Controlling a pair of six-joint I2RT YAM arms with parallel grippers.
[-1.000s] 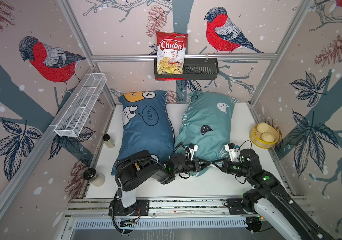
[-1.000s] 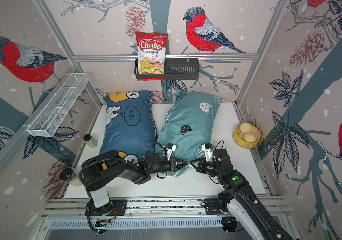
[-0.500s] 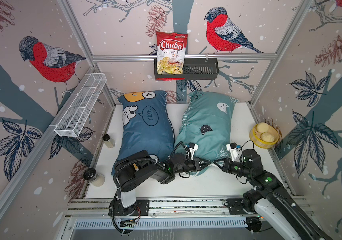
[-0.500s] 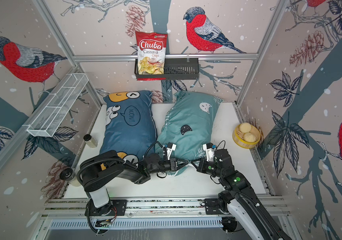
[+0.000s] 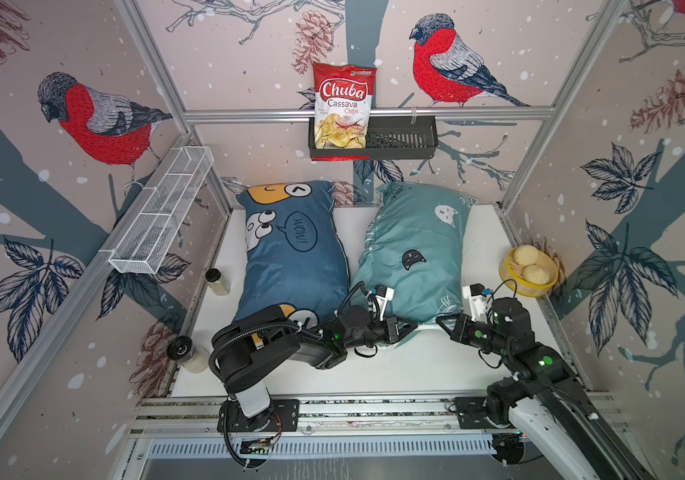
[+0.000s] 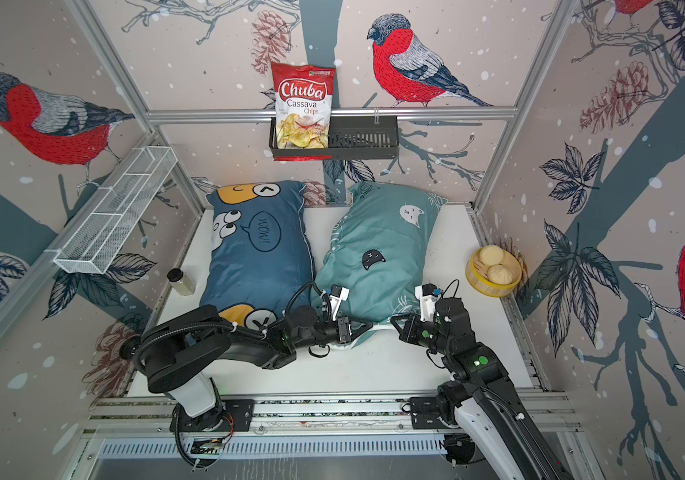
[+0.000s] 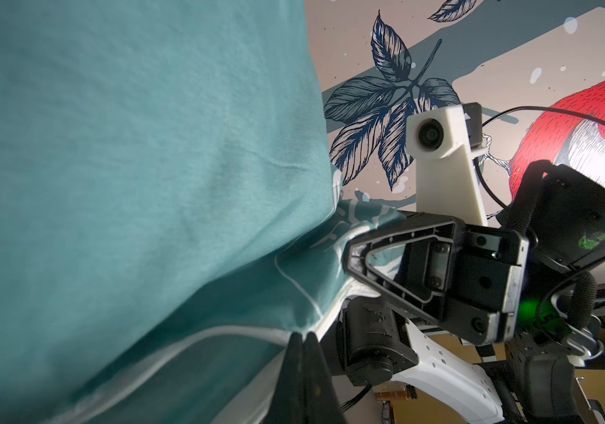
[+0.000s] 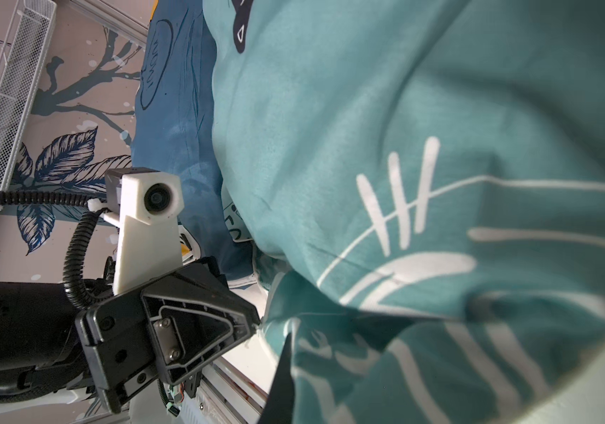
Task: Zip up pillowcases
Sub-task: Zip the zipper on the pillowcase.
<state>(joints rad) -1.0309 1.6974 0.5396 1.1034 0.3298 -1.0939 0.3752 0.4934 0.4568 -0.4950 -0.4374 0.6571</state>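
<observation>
The teal pillowcase (image 5: 415,249) lies on the table (image 5: 395,374), just beside the blue pillowcase (image 5: 295,266), with its near edge stretched between your two arms. Your left gripper (image 7: 303,336) has just closed its last small gap and now pinches that hem. Whether it has the zip tab, you cannot tell. Your right gripper (image 7: 347,257) stays clamped on the corner, so you look ready to draw the zip along.

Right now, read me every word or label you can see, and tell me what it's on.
"Chuba Cassava Chips": on the chip bag.
"WOW!": in the speech bubble on the dark blue pillow.
White lettering on the teal pillow: too blurred to read.
Small print on the bag: too small.
</observation>
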